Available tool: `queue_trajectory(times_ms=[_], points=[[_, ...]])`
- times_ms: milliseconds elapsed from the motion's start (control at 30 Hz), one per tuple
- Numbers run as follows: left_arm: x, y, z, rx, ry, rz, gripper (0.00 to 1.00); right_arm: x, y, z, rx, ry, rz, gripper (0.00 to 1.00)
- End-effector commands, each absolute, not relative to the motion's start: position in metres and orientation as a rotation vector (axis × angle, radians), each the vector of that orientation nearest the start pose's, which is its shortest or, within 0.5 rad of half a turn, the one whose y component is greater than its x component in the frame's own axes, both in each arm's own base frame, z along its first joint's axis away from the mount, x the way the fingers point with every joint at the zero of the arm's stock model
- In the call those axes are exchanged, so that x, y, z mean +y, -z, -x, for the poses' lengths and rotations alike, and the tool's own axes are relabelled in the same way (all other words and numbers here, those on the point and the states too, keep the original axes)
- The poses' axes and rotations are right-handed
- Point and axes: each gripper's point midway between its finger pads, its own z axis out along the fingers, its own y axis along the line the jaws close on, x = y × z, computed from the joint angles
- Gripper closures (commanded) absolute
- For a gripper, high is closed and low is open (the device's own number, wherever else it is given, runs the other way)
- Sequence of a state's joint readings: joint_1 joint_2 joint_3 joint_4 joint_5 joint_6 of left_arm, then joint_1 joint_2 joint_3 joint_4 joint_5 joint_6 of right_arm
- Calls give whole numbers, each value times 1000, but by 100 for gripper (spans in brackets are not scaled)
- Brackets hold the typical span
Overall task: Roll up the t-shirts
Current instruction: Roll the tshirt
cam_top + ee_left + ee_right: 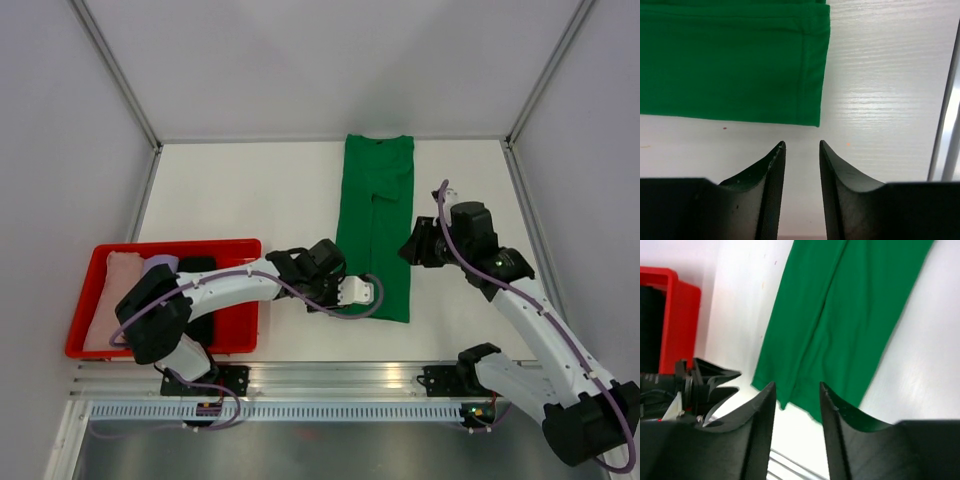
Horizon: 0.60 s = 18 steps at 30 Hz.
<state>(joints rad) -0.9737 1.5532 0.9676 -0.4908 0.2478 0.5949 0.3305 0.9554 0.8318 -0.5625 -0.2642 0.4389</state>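
Rolling should begin at the near hem of the green t-shirt (377, 225), folded lengthwise on the worktop (240, 190); left tool (801, 145) and right tool (797, 386), both parted and empty, should pinch its corners evenly.

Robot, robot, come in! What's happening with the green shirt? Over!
Left gripper open, empty. Right gripper open, empty. Green t-shirt flat in a long strip, unrolled. Nothing in the way.
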Motion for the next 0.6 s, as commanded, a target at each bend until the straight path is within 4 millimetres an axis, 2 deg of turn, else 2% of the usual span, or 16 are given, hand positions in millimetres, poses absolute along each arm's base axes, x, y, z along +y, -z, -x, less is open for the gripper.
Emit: queue_trajectory(times_ms=[0, 67, 100, 167, 233, 333, 367, 400, 467, 567], points=[[-299, -59, -182, -2214, -488, 2841, 59, 124, -204, -256, 2242, -474, 161, 51], [-302, -59, -177, -2115, -539, 2935, 54, 113, -217, -259, 2184, -384, 225, 43], [-300, -52, -175, -2041, -537, 3002, 53, 104, -217, -261, 2170, -322, 228, 39], [-301, -54, -168, -1980, -595, 3051, 47, 90, -222, -260, 2129, -231, 239, 30], [-303, -58, -162, -1899, -650, 3113, 46, 85, -229, -253, 2076, -182, 362, 28], [-304, -56, -153, -1762, -719, 3198, 45, 90, -228, -238, 1993, -185, 580, 28], [-305, -55, -151, -1737, -737, 3210, 44, 93, -216, -236, 1979, -193, 621, 26], [-310, -55, -151, -1721, -754, 3240, 45, 109, -218, -224, 1904, -288, 741, 17], [-316, -53, -152, -1737, -767, 3235, 45, 117, -200, -212, 1821, -282, 999, 2], [-319, -46, -153, -1732, -754, 3229, 46, 122, -206, -215, 1747, -255, 1122, 2]])
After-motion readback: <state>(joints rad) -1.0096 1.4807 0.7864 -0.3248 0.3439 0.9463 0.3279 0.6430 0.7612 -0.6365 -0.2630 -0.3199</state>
